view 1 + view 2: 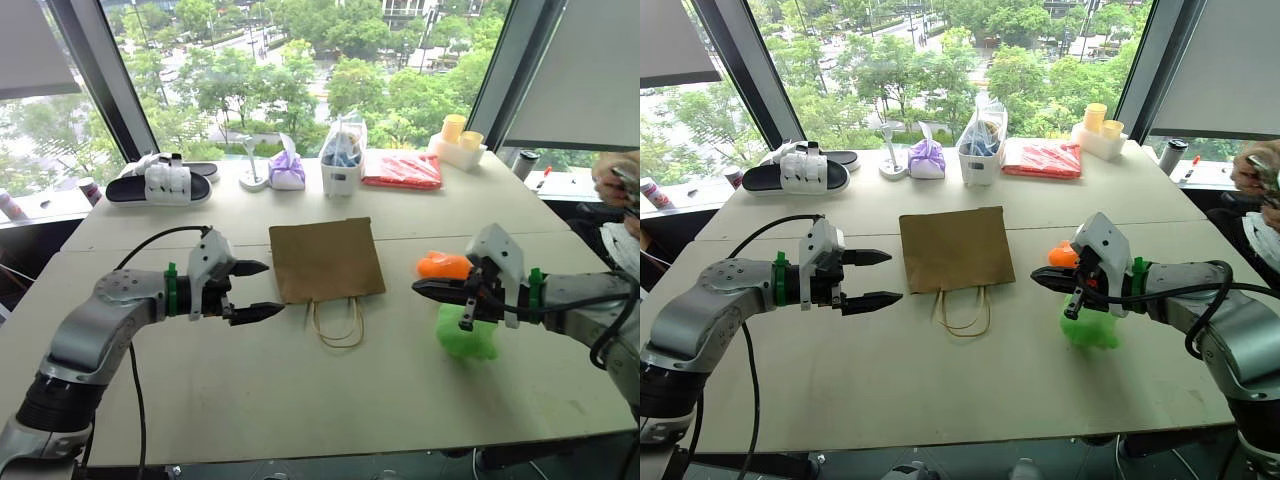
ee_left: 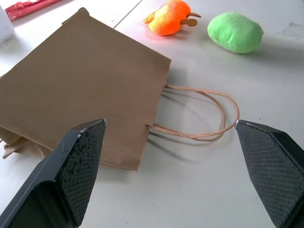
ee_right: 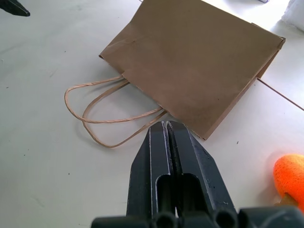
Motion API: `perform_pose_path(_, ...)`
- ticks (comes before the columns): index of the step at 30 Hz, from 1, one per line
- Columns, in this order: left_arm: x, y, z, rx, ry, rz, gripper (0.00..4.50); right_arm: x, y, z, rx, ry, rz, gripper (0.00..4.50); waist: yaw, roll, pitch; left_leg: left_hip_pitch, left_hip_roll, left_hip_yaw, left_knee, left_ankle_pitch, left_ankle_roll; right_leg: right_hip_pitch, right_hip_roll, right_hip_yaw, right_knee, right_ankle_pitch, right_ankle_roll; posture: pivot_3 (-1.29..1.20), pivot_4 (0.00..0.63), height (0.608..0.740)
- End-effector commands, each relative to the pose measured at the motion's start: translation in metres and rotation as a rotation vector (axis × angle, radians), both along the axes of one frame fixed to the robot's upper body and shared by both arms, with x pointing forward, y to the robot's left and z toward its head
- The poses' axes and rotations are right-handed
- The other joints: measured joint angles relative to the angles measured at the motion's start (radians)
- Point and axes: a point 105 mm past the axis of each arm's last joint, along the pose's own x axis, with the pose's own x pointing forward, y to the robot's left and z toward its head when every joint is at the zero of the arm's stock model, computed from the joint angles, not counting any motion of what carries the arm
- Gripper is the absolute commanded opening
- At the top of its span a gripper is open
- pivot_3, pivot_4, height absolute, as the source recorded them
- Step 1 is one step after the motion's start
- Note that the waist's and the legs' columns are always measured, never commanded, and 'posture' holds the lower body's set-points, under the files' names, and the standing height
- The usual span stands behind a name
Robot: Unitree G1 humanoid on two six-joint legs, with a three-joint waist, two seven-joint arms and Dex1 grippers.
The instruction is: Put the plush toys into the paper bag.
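The brown paper bag (image 1: 326, 258) lies flat in the middle of the table, its loop handles (image 1: 338, 322) pointing toward me. To its right sit the plush toys, orange one (image 1: 443, 266) behind and lime green one (image 1: 467, 335) nearer, partly hidden by my right arm. My left gripper (image 1: 272, 288) hovers open just left of the bag's near corner, holding nothing; its wrist view shows the bag (image 2: 85, 85) and both toys (image 2: 236, 32) beyond. My right gripper (image 1: 418, 288) is shut and empty, above the table between bag and toys, pointing at the bag (image 3: 199, 61).
Along the far edge by the window stand black-and-white slippers (image 1: 160, 183), a purple cloth bundle (image 1: 287, 170), a clear bag of blue items (image 1: 342, 155), a red packet (image 1: 402, 170) and yellow cups (image 1: 458, 140). A person's hand (image 1: 620, 180) shows at the far right.
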Motion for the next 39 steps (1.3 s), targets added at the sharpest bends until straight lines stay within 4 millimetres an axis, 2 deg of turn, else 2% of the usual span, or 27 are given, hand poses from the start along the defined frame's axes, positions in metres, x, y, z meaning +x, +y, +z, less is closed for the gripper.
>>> perform_pose_path(1,0.001,-0.003,0.018,-0.031,-0.054,-0.005,4.45,0.001,0.003,0.011,-0.013,-0.055,0.017,0.0,0.0,0.0,0.0,0.0,0.0,0.0,0.0,0.0,0.0,0.0,0.0,0.0,0.0,0.0,0.0,0.0,0.15,0.74)
perform_pose_path(6,-0.004,-0.007,0.028,-0.088,-0.037,-0.044,4.45,0.002,0.002,0.01,-0.018,-0.052,0.019,0.0,0.0,0.0,0.0,0.0,0.0,0.0,0.0,0.0,0.0,0.0,0.0,0.0,0.0,0.0,0.0,0.0,0.15,0.74)
perform_pose_path(11,-0.003,-0.01,0.024,-0.063,-0.044,-0.062,4.45,0.002,0.004,0.009,-0.022,-0.048,0.027,0.0,-0.001,0.0,0.0,0.0,0.0,0.0,0.0,0.0,0.0,0.0,0.0,0.0,0.0,0.0,0.0,0.0,0.15,0.74)
perform_pose_path(19,0.0,-0.021,-0.015,0.177,-0.177,-0.217,4.45,0.0,0.005,0.007,-0.03,-0.043,0.034,0.0,0.001,0.0,0.0,0.0,0.0,0.003,0.0,0.0,0.0,0.0,0.0,0.0,0.0,0.0,0.0,0.0,0.15,0.74)
perform_pose_path(24,0.01,-0.03,-0.024,0.263,-0.333,-0.309,4.45,0.004,0.0,0.006,-0.038,-0.045,0.018,0.0,0.002,0.0,0.0,0.0,0.0,0.003,0.001,0.0,0.0,0.0,0.0,0.0,0.0,0.0,0.0,0.0,0.15,0.74)
perform_pose_path(26,0.009,-0.034,-0.024,0.258,-0.369,-0.345,4.45,0.0,0.001,0.004,-0.036,-0.042,0.023,0.0,0.002,0.0,0.0,0.0,0.0,0.003,0.001,0.0,0.0,0.0,0.0,0.0,0.0,0.0,0.0,0.0,0.15,0.74)
perform_pose_path(30,0.01,-0.039,-0.032,0.313,-0.394,-0.419,4.45,0.0,0.007,0.003,-0.03,-0.059,0.023,0.0,-0.002,0.0,0.0,0.0,0.0,0.003,0.001,0.0,0.0,0.0,0.0,0.0,0.0,0.0,0.0,0.0,0.15,0.74)
perform_pose_path(35,0.002,-0.046,-0.029,0.268,-0.394,-0.465,4.45,-0.01,0.015,0.009,-0.009,-0.086,0.019,0.0,0.0,0.0,0.0,0.0,0.0,0.002,0.001,0.0,0.0,0.0,0.0,0.0,0.001,0.0,0.0,0.0,0.15,0.74)
perform_pose_path(39,0.001,-0.051,-0.034,0.272,-0.354,-0.5,4.45,-0.01,0.015,0.01,0.003,-0.099,-0.014,0.0,0.001,0.0,0.0,0.0,0.0,0.001,0.002,0.0,0.0,0.0,0.0,0.0,0.001,0.0,0.0,0.0,0.15,0.74)
